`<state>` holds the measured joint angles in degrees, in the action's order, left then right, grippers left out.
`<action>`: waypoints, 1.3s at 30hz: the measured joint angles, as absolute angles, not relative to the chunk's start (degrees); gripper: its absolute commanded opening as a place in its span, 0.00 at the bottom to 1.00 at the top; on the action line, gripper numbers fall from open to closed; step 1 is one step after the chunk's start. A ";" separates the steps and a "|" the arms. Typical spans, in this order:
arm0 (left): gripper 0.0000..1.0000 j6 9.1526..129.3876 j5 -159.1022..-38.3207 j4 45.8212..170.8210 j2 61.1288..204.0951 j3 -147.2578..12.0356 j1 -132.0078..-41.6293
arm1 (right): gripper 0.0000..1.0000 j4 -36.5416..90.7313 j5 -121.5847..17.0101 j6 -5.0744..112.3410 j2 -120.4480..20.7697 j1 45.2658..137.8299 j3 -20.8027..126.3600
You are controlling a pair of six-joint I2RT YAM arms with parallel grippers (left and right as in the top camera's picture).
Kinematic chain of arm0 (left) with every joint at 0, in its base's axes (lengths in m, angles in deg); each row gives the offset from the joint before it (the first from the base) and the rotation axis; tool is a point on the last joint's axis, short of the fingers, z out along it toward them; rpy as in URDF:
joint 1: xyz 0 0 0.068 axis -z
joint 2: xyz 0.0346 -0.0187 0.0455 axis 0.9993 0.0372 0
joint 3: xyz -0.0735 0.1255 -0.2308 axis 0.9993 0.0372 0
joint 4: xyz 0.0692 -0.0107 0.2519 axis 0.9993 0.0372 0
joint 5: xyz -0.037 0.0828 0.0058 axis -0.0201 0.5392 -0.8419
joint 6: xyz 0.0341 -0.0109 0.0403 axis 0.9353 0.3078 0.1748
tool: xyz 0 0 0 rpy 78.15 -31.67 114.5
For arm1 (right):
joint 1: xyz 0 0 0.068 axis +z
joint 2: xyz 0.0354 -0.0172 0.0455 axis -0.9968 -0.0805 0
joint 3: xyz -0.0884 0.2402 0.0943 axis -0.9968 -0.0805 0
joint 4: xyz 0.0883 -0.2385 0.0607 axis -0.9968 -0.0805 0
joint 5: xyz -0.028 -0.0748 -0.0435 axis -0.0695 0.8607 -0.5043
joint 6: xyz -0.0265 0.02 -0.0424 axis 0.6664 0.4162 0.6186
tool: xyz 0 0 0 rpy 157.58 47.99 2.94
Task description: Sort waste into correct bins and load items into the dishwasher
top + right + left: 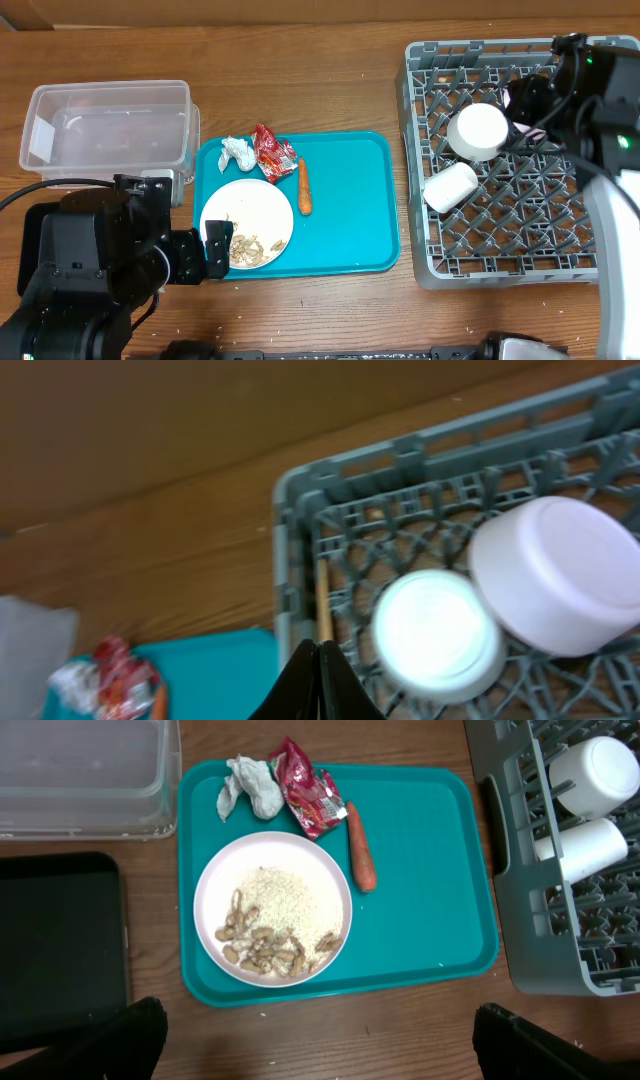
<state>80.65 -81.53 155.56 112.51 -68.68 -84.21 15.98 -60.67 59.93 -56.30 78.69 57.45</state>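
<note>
You are hovering the wide-spread left gripper (320, 1030) beside the round white plate (215, 890), right gripper (318, 660) pinched closed; bin its beige scraps (265, 950) first.

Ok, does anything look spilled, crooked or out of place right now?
Only small things. A few pale crumbs lie on the wood just in front of the teal tray, off the plate. In the dish rack, one white cup lies on its side across the pegs rather than standing in a slot.
</note>
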 measured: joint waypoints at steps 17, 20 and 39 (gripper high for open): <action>1.00 80.65 -81.53 155.59 112.51 -68.68 -84.23 | 0.06 -2.49 -56.54 54.42 -52.89 96.54 55.59; 1.00 80.65 -81.53 155.59 112.51 -68.68 -84.23 | 0.19 -2.01 -59.73 54.22 -57.24 103.06 54.45; 1.00 80.65 -81.53 155.59 112.51 -68.68 -84.23 | 0.50 22.38 -44.71 42.05 -85.04 129.26 52.16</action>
<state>80.65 -81.53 155.59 112.51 -68.68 -84.23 22.38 -44.71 42.05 -85.04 129.26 52.16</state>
